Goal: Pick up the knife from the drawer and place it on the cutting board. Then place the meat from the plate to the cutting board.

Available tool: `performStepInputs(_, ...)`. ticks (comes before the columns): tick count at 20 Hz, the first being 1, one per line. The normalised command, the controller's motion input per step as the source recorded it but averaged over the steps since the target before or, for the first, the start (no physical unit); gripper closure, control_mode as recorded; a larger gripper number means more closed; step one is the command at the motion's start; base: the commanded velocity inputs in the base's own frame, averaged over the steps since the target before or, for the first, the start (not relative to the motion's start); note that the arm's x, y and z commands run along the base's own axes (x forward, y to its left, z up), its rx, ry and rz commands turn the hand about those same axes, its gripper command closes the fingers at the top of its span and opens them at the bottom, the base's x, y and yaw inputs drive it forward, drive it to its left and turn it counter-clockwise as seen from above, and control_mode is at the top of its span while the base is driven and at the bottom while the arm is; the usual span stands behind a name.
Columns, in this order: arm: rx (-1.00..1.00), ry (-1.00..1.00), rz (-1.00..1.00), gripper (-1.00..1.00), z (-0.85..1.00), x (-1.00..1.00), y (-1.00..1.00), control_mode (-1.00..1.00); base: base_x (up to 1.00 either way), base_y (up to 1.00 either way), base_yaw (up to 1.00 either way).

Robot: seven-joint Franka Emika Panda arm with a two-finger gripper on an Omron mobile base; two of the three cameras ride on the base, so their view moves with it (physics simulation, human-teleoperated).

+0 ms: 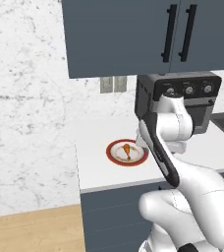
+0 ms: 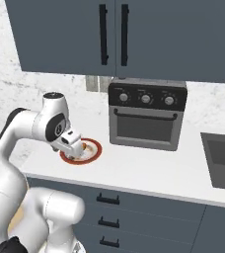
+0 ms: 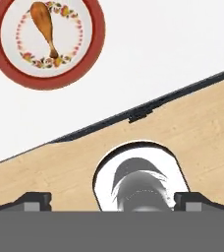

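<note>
Jaws spread wide, gripping nothing; we see fingertips [image 3: 35,201] at either bottom corner of hand view. Gripper [image 2: 74,150] hangs above near rim of plate [image 2: 95,150]. Plate round, white, red-rimmed, ring of small floral marks inside. Meat [image 3: 46,27] lies on plate: orange-brown drumstick shape, fat end tapering to thin bone. We spot plate on white counter [image 1: 97,133], left of black toaster oven [image 2: 146,116]. Slate drawer fronts [image 2: 149,207] below counter, closed.

Glossy white rounded arm [image 1: 182,197] links (dark bands and caps at joints), smooth and cable-free
</note>
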Motion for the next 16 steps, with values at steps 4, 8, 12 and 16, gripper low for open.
performStepInputs(4,0.0,-0.09,0.11,-1.0,-0.98,0.93,-0.16,-1.0,0.0,0.0,0.0)
performStepInputs(8,0.0,-0.24,0.23,-1.0,-0.76,0.93,0.19,-1.0,0.0,0.0,0.0)
performStepInputs(12,0.0,-0.39,0.29,-1.0,-0.21,0.58,0.18,-1.0,0.0,0.0,0.0)
performStepInputs(16,0.0,-0.15,0.16,-1.0,0.02,0.56,0.35,-1.0,0.0,0.0,0.0)
